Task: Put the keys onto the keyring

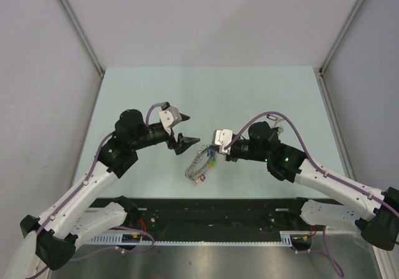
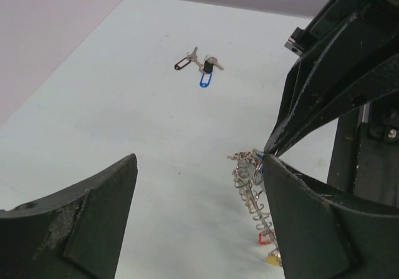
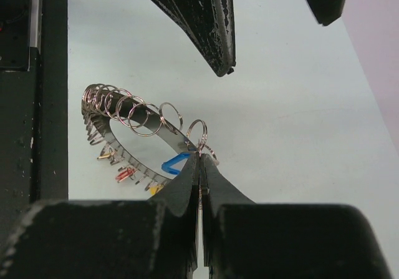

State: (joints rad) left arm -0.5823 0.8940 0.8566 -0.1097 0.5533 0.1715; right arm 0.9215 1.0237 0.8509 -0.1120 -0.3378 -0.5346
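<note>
place: robotics lab cell | seen: white enclosure walls [image 1: 37, 104], aluminium corner posts [image 1: 76, 26], pale green table [image 1: 249, 92], white-and-black robot arms [image 1: 87, 188]

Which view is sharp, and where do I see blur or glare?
Top view: even soft light, faint shadows, keyring small but sharp. Left wrist view: left pincer fingers dark and soft, far keys crisp. Right wrist view: right pincer fingers blurred up close, keyring loops glinting.
</note>
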